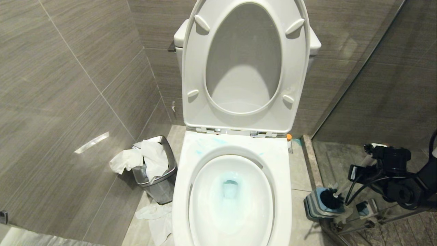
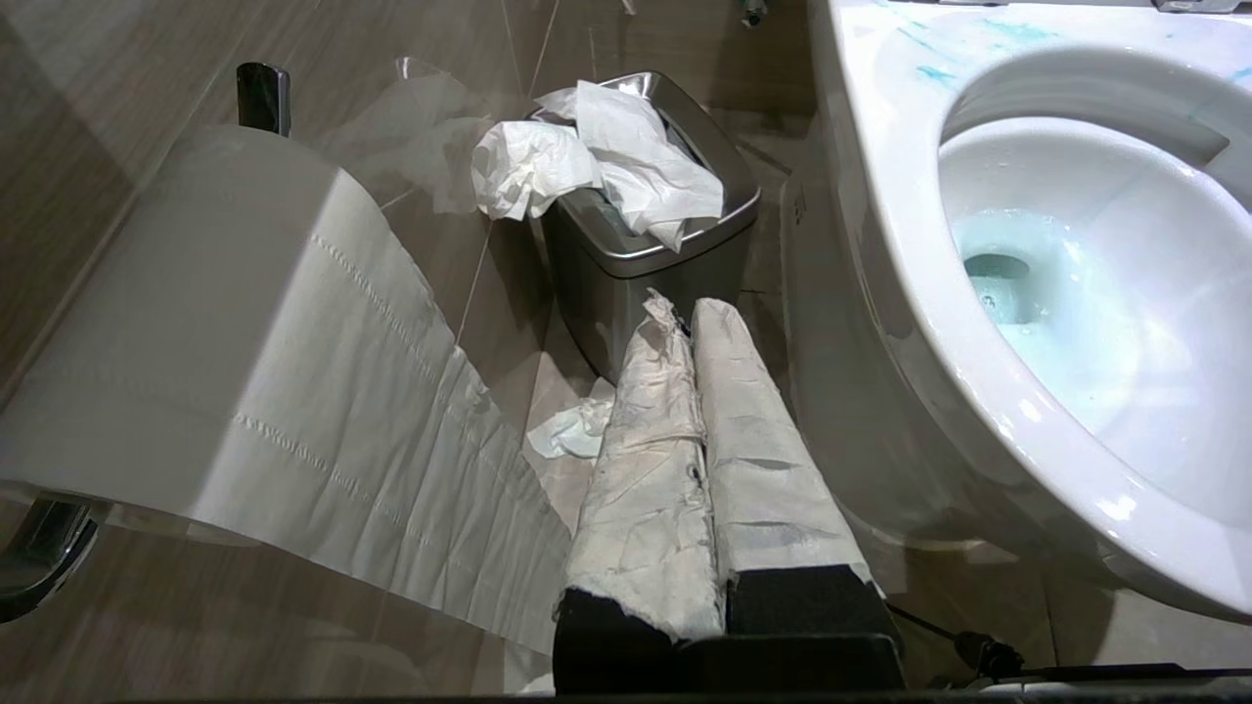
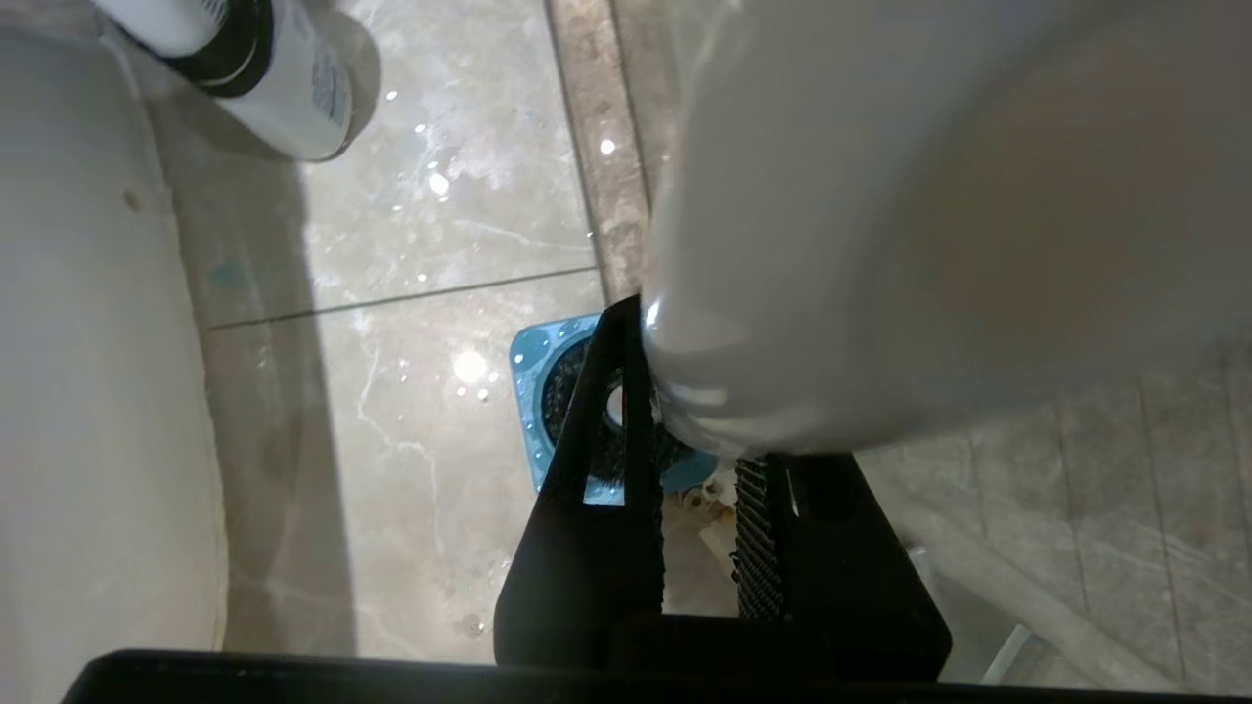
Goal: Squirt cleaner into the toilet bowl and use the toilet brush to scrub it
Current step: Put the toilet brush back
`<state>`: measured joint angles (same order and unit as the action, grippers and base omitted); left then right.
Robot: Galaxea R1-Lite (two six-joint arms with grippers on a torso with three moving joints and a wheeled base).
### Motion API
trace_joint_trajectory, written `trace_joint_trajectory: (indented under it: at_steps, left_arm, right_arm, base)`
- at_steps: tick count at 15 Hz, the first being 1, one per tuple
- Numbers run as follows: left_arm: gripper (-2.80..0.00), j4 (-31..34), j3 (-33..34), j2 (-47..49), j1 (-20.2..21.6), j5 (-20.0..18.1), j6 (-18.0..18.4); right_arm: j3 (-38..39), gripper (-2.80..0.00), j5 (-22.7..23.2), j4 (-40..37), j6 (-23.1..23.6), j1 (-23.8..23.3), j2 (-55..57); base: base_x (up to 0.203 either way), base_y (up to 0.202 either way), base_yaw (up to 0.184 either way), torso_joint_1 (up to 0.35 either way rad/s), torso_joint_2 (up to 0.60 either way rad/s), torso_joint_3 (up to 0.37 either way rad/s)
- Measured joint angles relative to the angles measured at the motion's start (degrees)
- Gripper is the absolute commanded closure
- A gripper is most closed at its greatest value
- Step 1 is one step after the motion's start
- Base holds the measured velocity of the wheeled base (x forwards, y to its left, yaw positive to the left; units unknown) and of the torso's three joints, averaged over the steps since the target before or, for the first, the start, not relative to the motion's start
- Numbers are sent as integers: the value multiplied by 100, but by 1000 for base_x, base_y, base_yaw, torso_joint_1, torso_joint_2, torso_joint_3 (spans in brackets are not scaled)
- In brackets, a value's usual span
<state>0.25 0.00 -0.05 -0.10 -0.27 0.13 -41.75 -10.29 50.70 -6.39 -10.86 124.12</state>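
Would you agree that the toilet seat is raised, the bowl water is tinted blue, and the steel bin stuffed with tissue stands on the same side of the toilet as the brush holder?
Not quite: the steel bin stands on the opposite side of the toilet bowl from the brush holder, as the head view shows. The toilet seat is indeed raised, and the water is tinted blue.

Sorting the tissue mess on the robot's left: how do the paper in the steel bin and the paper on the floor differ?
The paper in the bin is bunched, piled above the steel bin rim and spilling over its side; the paper on the floor lies low and spread between bin and toilet bowl. Both are crumpled white tissue.
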Motion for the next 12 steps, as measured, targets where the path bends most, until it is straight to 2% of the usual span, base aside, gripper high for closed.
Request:
trace_joint_trajectory:
  at_steps: [1, 7, 12]
  left_arm:
    - [0, 1, 0, 0, 0, 0, 0]
    - [0, -1, 0, 0, 0, 0, 2]
    - [0, 2, 0, 0, 0, 0, -2]
  right_arm:
    - [30, -280, 15, 2, 17, 0, 0]
    - [225, -280, 55, 16, 119, -2, -129]
    - [1051, -280, 329, 15, 136, 4, -786]
  base:
    - [0, 0, 0, 0, 0, 0]
    - [0, 0, 0, 0, 0, 0]
    - [0, 0, 0, 0, 0, 0]
